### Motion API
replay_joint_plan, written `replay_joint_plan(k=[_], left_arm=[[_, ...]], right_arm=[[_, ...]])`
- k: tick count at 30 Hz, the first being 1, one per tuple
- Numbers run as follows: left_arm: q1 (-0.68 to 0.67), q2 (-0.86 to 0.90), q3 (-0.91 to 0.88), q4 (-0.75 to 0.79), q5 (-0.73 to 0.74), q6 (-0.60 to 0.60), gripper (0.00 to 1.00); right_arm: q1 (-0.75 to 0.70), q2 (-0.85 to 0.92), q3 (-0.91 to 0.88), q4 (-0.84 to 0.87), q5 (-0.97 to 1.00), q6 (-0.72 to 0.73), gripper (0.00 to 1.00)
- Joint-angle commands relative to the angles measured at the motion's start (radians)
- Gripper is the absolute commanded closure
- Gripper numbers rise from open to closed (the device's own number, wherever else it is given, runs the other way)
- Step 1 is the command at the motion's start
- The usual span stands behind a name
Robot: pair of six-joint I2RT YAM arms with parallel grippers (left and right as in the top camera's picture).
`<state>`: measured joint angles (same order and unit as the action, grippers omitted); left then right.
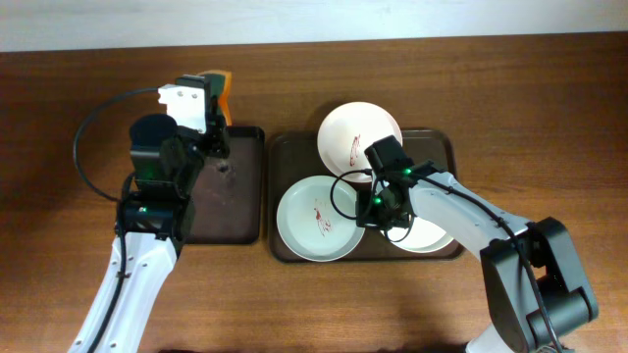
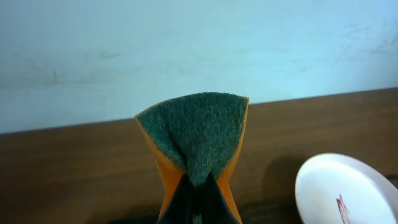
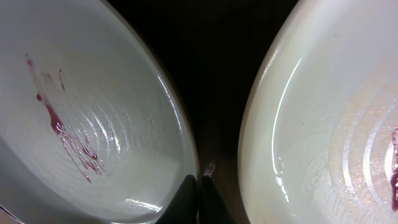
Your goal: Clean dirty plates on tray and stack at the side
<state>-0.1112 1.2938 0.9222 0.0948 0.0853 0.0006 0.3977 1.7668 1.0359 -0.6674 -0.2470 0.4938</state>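
The sponge (image 2: 196,134) clenched in my left gripper (image 2: 198,186) sits at eleven o'clock from the streaked plate (image 1: 316,218) on the tray (image 1: 280,147), while my nearer right gripper (image 3: 199,196) hovers at its three-o'clock rim, fingers nearly together, grip unclear.

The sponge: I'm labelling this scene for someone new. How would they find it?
Start at the small black tray on the left of the table, beside the brown tray of plates. At its far edge, the left gripper pinches the sponge. It is the only orange thing, with a green scouring face, among white plates and dark trays.
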Motion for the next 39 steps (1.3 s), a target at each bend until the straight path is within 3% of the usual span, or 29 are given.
replay_joint_plan(k=[1, 16, 20, 28, 31, 35, 39], left_arm=[[-0.004, -0.049, 0.016, 0.018, -0.003, 0.016, 1.0], [-0.004, -0.126, 0.016, 0.035, 0.004, 0.015, 1.0], [-0.004, -0.114, 0.015, -0.066, 0.003, 0.015, 1.0], [-0.004, 0.084, 0.015, -0.406, 0.004, -0.002, 1.0], [-0.006, 0.198, 0.015, -0.467, 0.008, -0.016, 1.0], [-0.02, 0.323, 0.014, -0.475, 0.141, -0.018, 1.0], [-0.054, 0.397, 0.014, -0.478, 0.14, -0.068, 1.0]], right_arm=[[0.009, 0.009, -0.006, 0.003, 0.016, -0.003, 0.96], [0.009, 0.009, -0.006, 0.003, 0.017, -0.003, 0.96], [0.009, 0.009, -0.006, 0.004, 0.017, -0.003, 0.96], [0.009, 0.009, -0.006, 0.003, 0.016, -0.003, 0.96], [0.009, 0.009, -0.006, 0.002, 0.016, -0.003, 0.96], [0.009, 0.009, -0.006, 0.002, 0.016, -0.003, 0.96], [0.009, 0.009, -0.006, 0.002, 0.016, -0.003, 0.96]])
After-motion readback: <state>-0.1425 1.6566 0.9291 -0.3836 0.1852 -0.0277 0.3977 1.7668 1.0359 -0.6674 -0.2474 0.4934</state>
